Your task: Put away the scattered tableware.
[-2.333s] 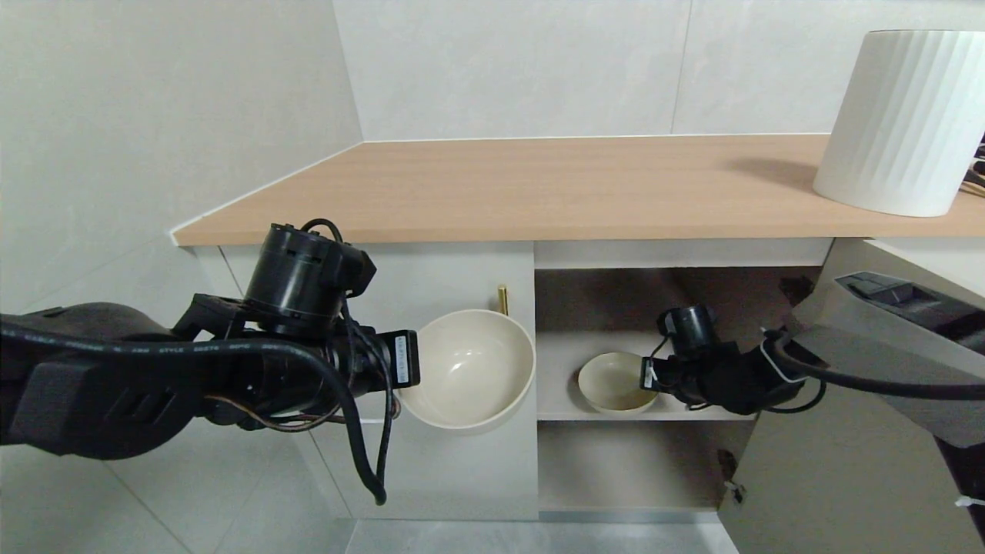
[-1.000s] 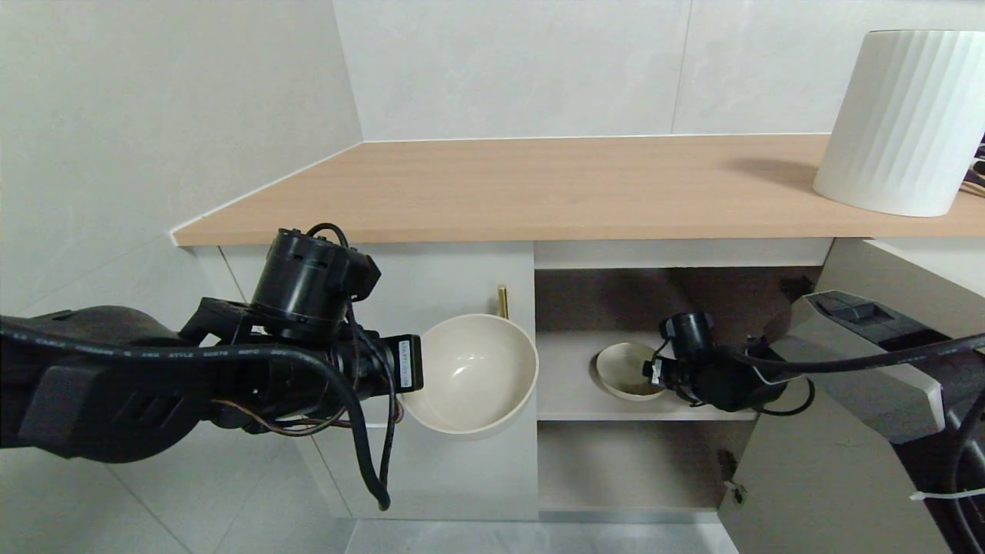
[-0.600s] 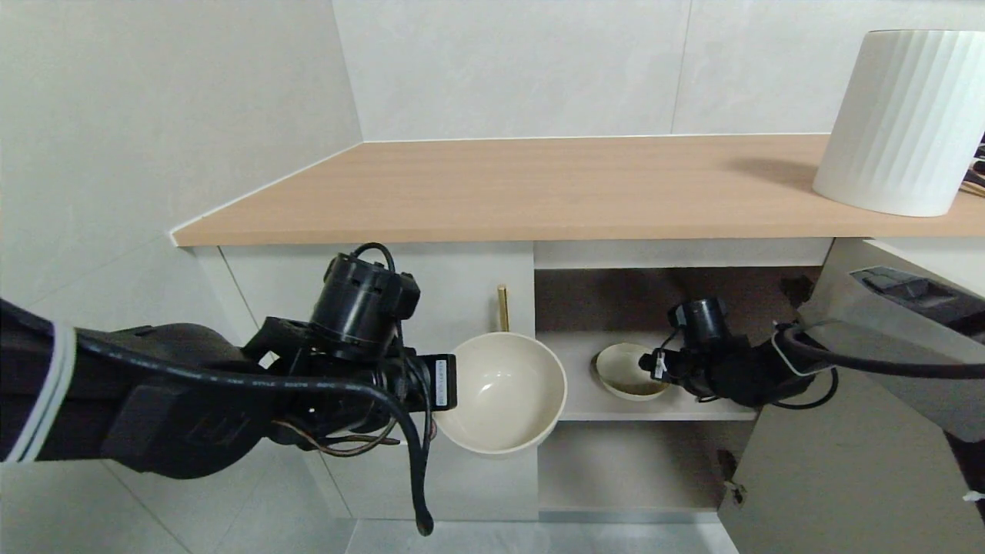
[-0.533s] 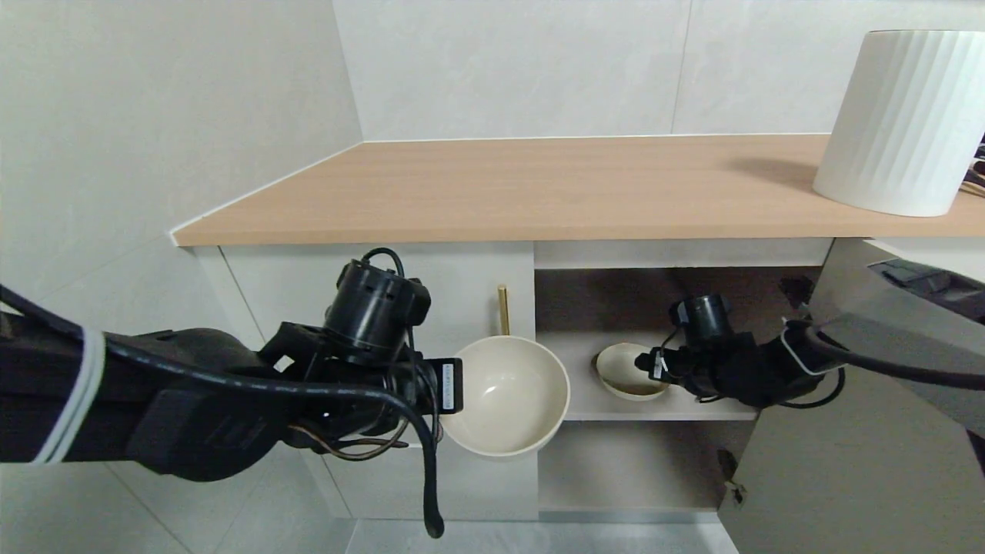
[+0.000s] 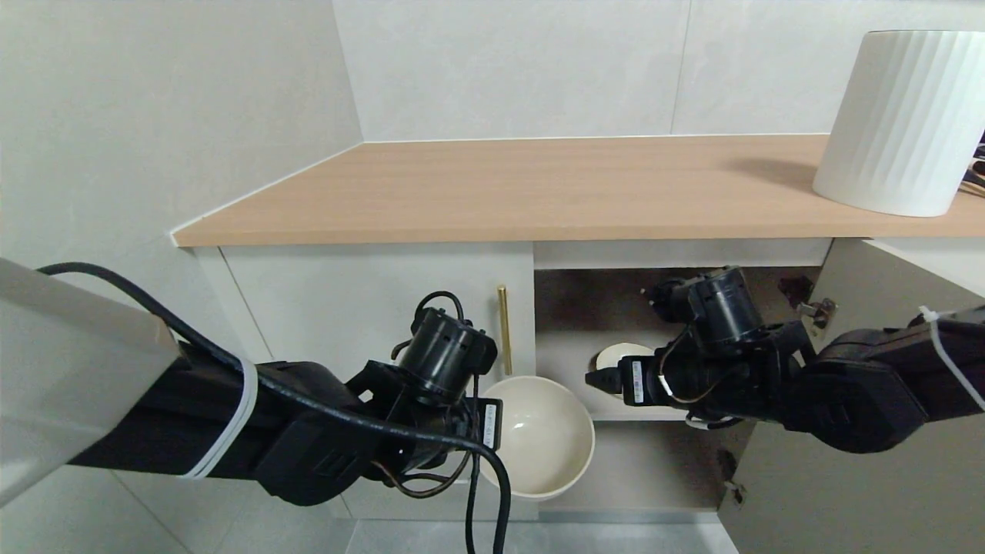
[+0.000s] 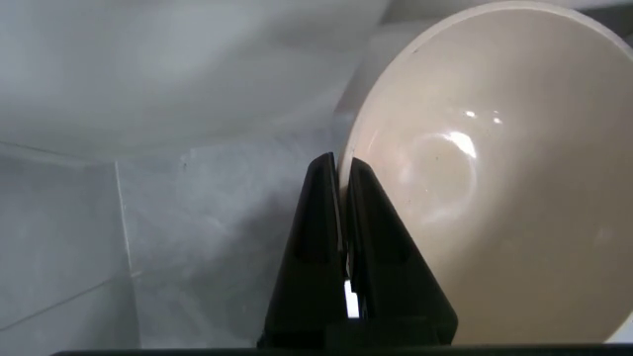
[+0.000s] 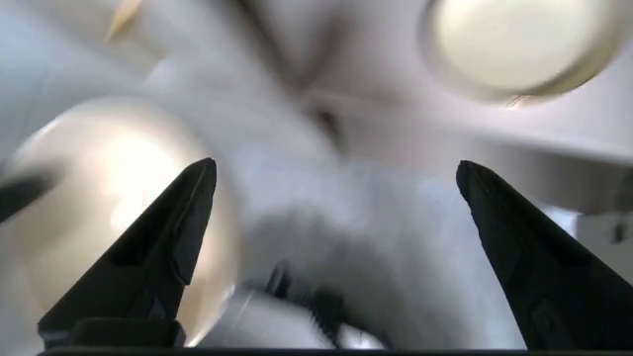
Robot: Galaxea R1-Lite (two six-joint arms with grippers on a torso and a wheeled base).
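A wooden tabletop (image 5: 539,185) is seen across the middle of the head view, with a ribbed white container (image 5: 900,115) standing on it at the upper right. Below it, a cabinet (image 5: 369,308) is shown with its right compartment open and a shelf (image 5: 562,355) inside.

A large bowl (image 5: 539,435) is held at the lower centre, in front of the closed door's lower corner and just below shelf level, with its opening tipped toward the camera. Its rim is pinched by the left hand (image 5: 491,425), whose fingers are closed flat on the thin wall in the left wrist view.

The right hand (image 5: 599,378) is held at the mouth of the open compartment, to the right of centre, with its fingers spread and nothing between them. A small dish (image 5: 616,355) is set on the shelf just behind it. A brass handle (image 5: 502,327) is fixed above the bowl.

Trouble is judged most likely at the opening. The bowl's rim could be knocked against the shelf edge or door corner, the narrow pinch could be twisted loose, or the right hand and dish could be struck.
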